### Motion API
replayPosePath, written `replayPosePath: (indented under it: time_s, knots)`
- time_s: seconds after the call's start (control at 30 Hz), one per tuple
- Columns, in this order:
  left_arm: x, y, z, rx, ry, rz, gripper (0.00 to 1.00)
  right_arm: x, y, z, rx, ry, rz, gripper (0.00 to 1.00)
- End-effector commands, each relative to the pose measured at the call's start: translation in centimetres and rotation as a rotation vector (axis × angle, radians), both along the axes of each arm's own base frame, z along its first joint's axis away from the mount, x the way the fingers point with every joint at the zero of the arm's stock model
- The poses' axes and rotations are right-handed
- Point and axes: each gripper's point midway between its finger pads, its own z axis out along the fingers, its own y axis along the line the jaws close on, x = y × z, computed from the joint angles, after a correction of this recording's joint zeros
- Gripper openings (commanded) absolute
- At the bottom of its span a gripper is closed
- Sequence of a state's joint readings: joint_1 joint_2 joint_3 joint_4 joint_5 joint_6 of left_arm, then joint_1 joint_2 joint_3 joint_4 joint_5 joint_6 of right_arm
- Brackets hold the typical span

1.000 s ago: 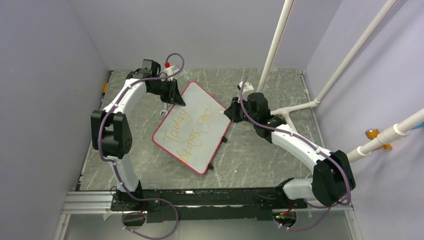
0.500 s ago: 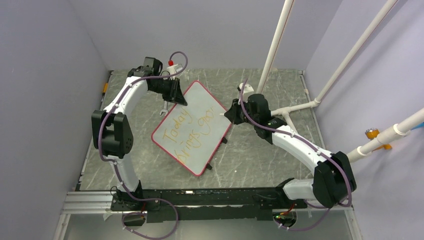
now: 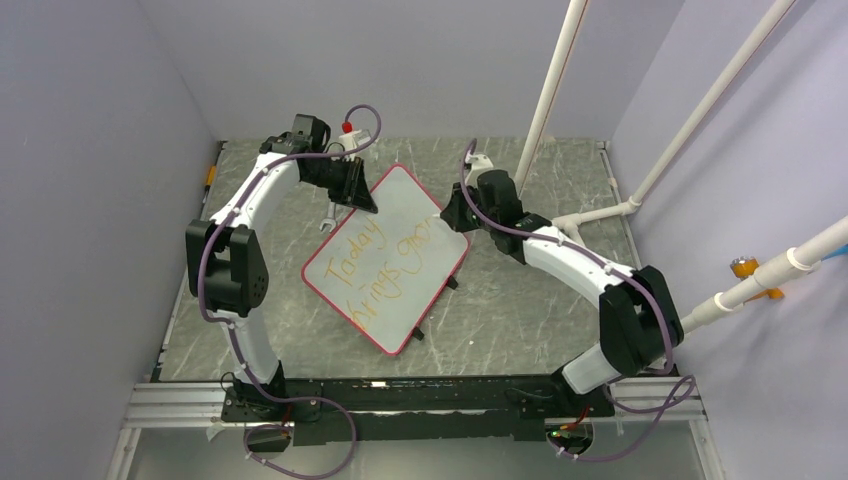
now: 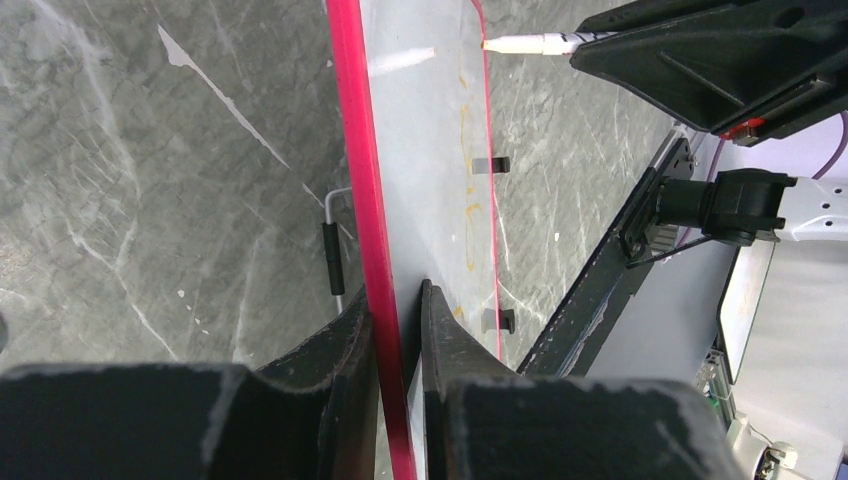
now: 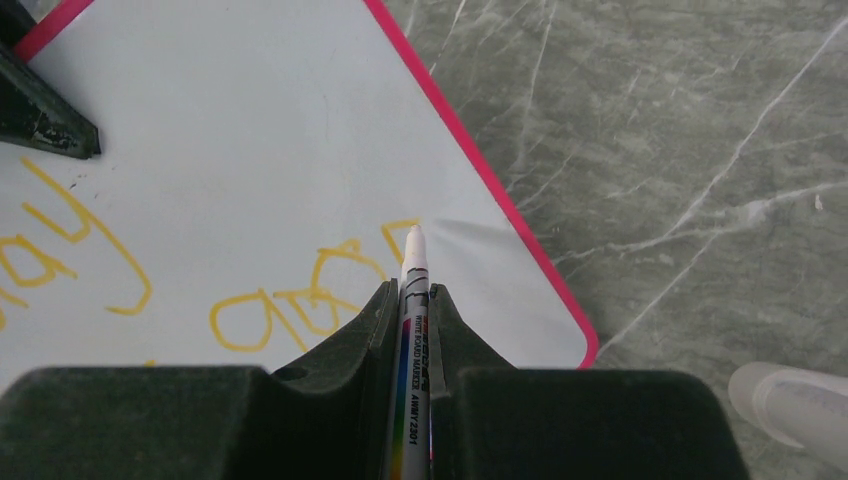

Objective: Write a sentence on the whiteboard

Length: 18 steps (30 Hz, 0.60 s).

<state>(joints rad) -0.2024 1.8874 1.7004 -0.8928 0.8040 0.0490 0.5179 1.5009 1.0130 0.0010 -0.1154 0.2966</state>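
Right gripper (image 5: pixel 412 292) clamps a slim white marker pen (image 5: pixel 415 262) at two o'clock on the glossy red-framed whiteboard (image 5: pixel 250 120); left gripper (image 4: pixel 395 292) pinches its eleven o'clock edge.

My whiteboard (image 3: pixel 405 200) has a smooth, glossy white face with a red-pink rim that looks like plastic. The sentence (image 3: pixel 378 258) lies on it as flat orange-yellow ink. The fingers (image 4: pixel 340 345) of my left gripper (image 4: pixel 396 300) are matt black, scuffed at the edges. The marker (image 5: pixel 414 300) is smooth white plastic. The table (image 3: pixel 520 290) looks like dull grey veined stone.
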Motion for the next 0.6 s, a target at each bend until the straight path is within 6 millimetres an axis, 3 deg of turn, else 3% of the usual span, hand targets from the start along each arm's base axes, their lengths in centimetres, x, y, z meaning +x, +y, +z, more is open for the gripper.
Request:
replayPosePath:
  time_s: [0.0, 0.33, 0.57]
  knots:
    - [1.0, 0.1, 1.2, 0.036, -0.124, -0.029, 0.00, 2.2, 0.7, 2.5, 0.027, -0.079, -0.016, 0.00]
    - [1.0, 0.1, 1.4, 0.034, -0.128, -0.028, 0.00, 3.0, 1.4, 1.4, 0.015, -0.055, -0.002, 0.00]
    - [1.0, 0.2, 1.3, 0.039, -0.130, -0.026, 0.00, 2.5, 2.0, 1.1, 0.023, -0.040, 0.040, 0.00]
